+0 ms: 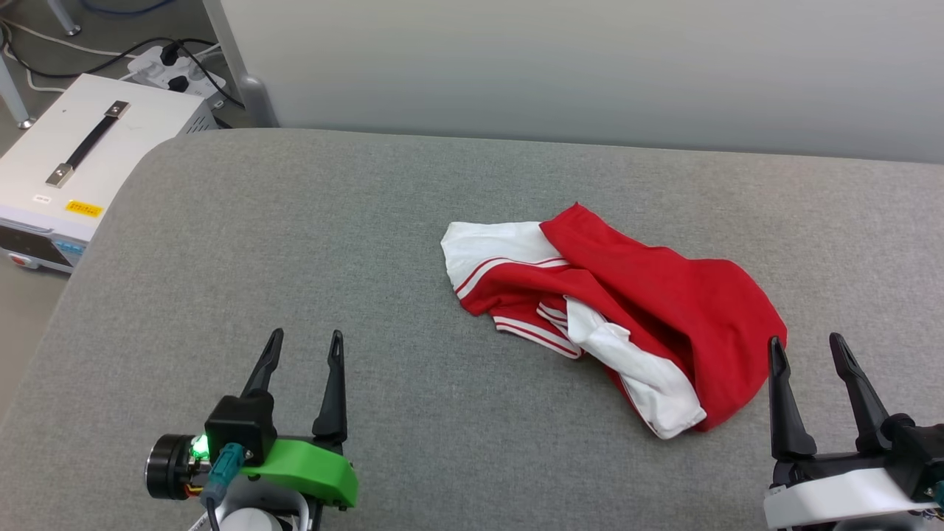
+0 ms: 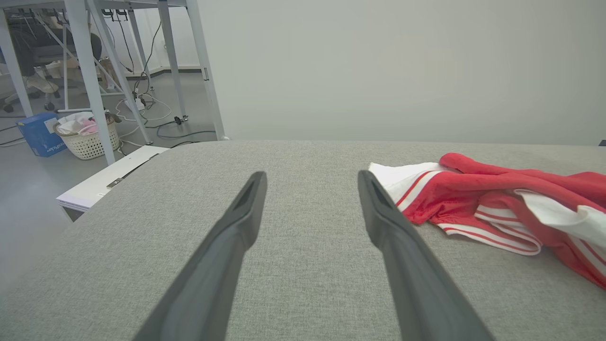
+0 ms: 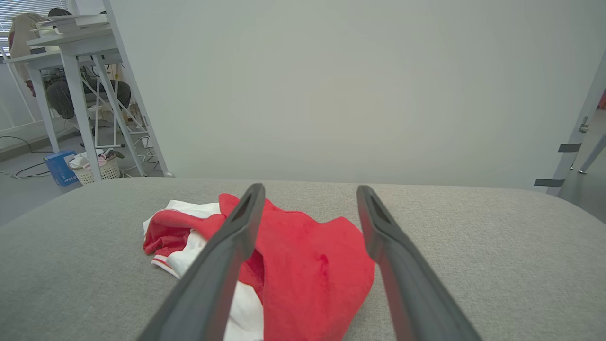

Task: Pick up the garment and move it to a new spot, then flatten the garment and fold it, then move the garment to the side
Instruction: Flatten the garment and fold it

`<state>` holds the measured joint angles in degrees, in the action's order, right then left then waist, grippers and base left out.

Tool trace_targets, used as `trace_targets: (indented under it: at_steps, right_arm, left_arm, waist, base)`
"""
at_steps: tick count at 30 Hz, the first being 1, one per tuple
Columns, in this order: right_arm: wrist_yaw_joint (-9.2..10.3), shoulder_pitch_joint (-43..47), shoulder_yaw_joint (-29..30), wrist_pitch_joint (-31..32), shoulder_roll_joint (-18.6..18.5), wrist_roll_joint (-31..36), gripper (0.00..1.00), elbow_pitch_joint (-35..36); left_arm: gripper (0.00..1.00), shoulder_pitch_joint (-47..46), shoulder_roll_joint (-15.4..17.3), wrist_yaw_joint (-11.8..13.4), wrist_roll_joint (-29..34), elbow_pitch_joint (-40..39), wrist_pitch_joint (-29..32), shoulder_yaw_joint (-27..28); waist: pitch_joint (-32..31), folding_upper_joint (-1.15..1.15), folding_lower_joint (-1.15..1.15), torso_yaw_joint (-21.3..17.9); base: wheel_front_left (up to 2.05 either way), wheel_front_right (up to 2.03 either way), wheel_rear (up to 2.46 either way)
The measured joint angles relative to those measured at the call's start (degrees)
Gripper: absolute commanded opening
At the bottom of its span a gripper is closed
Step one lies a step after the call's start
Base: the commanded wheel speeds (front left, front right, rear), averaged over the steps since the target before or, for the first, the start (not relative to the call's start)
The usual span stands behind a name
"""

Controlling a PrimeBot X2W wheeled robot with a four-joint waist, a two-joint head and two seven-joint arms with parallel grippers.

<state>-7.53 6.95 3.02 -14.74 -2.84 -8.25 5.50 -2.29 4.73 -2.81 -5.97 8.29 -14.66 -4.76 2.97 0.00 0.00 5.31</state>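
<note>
Though perhaps apart, garment (image 1: 664,295) beside right pincer (image 1: 805,340).

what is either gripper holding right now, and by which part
Nothing is held. The left gripper and the right gripper are both open and empty; the garment lies crumpled on the grey table.
</note>
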Motion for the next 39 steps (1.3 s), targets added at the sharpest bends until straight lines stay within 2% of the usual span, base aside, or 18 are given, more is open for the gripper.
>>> trace_targets:
  at_steps: [5, 9, 11, 16, 19, 22, 25, 29, 35, 39]
  right_arm:
    - [0.00, -1.40, 0.18, 0.00, -0.01, 0.63, 1.00, 0.86]
    - [0.00, -6.50, -0.26, -0.07, -0.15, 3.33, 1.00, 3.63]
    - [0.00, -9.98, -0.57, -0.12, -1.44, 3.31, 1.00, 5.14]
    - [0.00, -18.09, -5.21, -0.15, -8.84, 1.22, 1.00, 4.92]
    - [0.00, -21.54, -12.17, -0.14, -15.12, -2.24, 1.00, 0.62]
    - [0.00, -25.21, -21.47, 0.08, -21.71, -9.59, 1.00, -3.04]
    - [0.00, -30.34, -29.87, 4.56, -28.05, -15.46, 1.00, -3.63]
    - [0.00, -37.02, -41.36, 15.34, -34.81, -24.18, 1.00, -3.10]
    - [0.00, -44.25, -53.70, 31.45, -39.80, -33.46, 1.00, -1.80]
    - [0.00, -47.62, -58.71, 39.04, -41.24, -37.04, 1.00, -2.47]
  left_arm:
    - [1.00, 0.02, -0.57, -0.33, 0.47, 0.16, 0.00, 0.65]
    - [1.00, 0.01, -0.85, -0.57, 0.71, 0.21, 0.00, 0.79]
    - [1.00, -0.01, -0.90, -0.75, 0.92, 0.13, 0.00, 0.97]
    - [1.00, -0.08, -1.13, -0.99, 1.14, 0.08, 0.00, 1.23]
    - [1.00, -0.12, -1.23, -1.01, 1.19, 0.18, 0.00, 1.30]
    - [1.00, -0.14, -1.35, -1.19, 1.33, 0.37, 0.00, 1.30]
    - [1.00, -0.16, -1.40, -1.32, 1.33, 0.44, 0.00, 1.41]
    - [1.00, -0.19, -1.47, -1.33, 1.33, 0.35, 0.00, 1.34]
    - [1.00, -0.87, -1.54, -1.33, 1.31, 0.15, 0.00, 1.29]
    - [1.00, -1.99, -1.56, -1.33, 1.30, 0.04, 0.00, 1.05]
  waist:
    - [0.06, 0.00, 0.00, -0.03]
    - [0.43, 0.00, 0.00, 0.17]
    - [0.80, 0.00, 0.00, 0.27]
    - [1.94, 0.00, 0.00, 0.31]
    - [2.31, 0.00, 0.00, 0.47]
    - [2.36, 0.00, 0.00, 0.82]
    - [2.49, 0.00, 0.00, 1.05]
    - [3.05, 0.00, 0.00, 1.31]
    - [4.62, 0.00, 0.00, 1.67]
    - [6.04, 0.00, 0.00, 2.10]
  base:
    - [0.00, 0.00, 0.00]
    - [0.00, 0.00, 0.00]
    - [0.00, 0.00, 0.00]
    - [0.00, 0.00, 0.00]
    - [0.00, 0.00, 0.00]
    - [0.00, 0.00, 0.00]
    - [0.00, 0.00, 0.00]
    - [0.00, 0.00, 0.00]
    - [0.00, 0.00, 0.00]
    - [0.00, 0.00, 0.00]
